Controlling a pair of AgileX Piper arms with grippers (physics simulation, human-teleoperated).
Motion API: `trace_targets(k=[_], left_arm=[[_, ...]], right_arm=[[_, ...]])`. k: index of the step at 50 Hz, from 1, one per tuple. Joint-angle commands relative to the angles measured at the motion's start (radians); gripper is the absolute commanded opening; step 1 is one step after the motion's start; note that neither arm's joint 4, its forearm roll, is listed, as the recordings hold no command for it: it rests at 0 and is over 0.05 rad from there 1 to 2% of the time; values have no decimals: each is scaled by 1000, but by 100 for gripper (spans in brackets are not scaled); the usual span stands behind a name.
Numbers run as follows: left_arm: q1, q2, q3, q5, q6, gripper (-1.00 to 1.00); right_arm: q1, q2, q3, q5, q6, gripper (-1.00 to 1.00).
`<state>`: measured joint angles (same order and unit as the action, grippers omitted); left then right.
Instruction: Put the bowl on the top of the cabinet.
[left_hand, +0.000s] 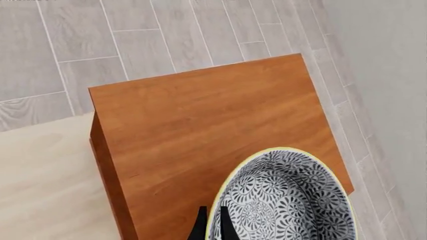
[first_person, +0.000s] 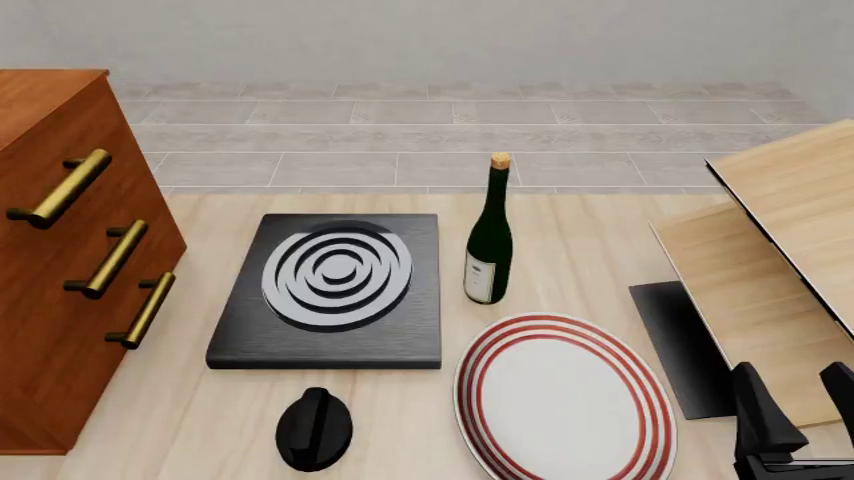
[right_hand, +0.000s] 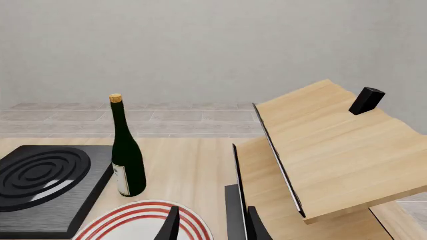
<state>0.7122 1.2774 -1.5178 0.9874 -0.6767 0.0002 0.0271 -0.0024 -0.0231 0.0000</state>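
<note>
Left gripper (left_hand: 212, 225) pinches the bowl (left_hand: 283, 200) by its rim over the cabinet (left_hand: 213, 140) top, so lowering level before release seems best; right gripper (first_person: 801, 415) idles, fingers parted, empty.

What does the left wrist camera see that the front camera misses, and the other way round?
Only the left wrist view shows the bowl, its rim pinched by the left gripper over the cabinet's top. Only the front view shows the stove, bottle, plate, the cabinet's brass handles and the open right gripper. Both show the cabinet and the tiled floor.
</note>
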Motion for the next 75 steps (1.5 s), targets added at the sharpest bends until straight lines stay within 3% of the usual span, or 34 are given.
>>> trace_targets(k=[1, 16, 19, 21, 22, 24, 27, 28, 47, 75], left_arm=[[-6, 1, 22, -16, 1, -100], [-12, -1, 43, -35, -1, -100], [-28, -7, 49, -43, -7, -100], [-45, -22, 79, -63, -50, -100], [-48, -16, 58, -55, -25, -100], [-47, -28, 80, -65, -54, -100], [-43, -32, 65, -62, -40, -100], [-52, -36, 72, -66, -51, 100], [-40, -53, 77, -74, -58, 100], [-32, -184, 47, -29, -102, 100]], right_arm=[[0, 0, 0, 0, 0, 100], [0, 0, 0, 0, 0, 100], [0, 0, 0, 0, 0, 100], [0, 0, 0, 0, 0, 100], [0, 0, 0, 0, 0, 100], [0, 0, 0, 0, 0, 100], [0, 0, 0, 0, 0, 100], [0, 0, 0, 0, 0, 100], [0, 0, 0, 0, 0, 100], [0, 0, 0, 0, 0, 100]])
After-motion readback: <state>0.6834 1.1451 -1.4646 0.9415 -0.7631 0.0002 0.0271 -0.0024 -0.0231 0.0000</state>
